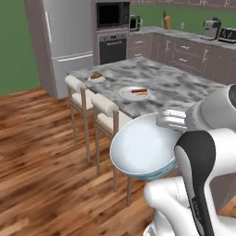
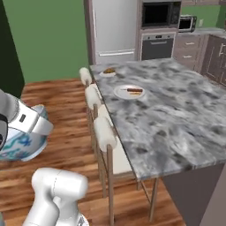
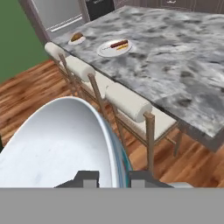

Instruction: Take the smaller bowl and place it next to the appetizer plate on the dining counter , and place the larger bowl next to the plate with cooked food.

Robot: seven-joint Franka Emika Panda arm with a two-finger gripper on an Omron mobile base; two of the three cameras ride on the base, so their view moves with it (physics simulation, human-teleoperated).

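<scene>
The jaws pinch the rim of the larger bowl [image 1: 140, 150], carried in the air beside the stools [image 1: 107, 115], short of the surface [image 1: 184, 83]; rigid, probably breakable and glossy, it may swing on this rim hold, and belongs beside the plate with cooked food [image 1: 134, 93].

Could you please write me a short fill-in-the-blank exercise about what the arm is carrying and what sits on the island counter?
1. The hand grips the larger bowl by its ____.
2. The bowl's inside is plain ____.
3. On the dining counter, the plate with cooked food lies ____ to the robot than the appetizer plate.
4. Along the counter's side stand ____ stools with pale cushions.

Missing words: rim; white; nearer; three
</scene>
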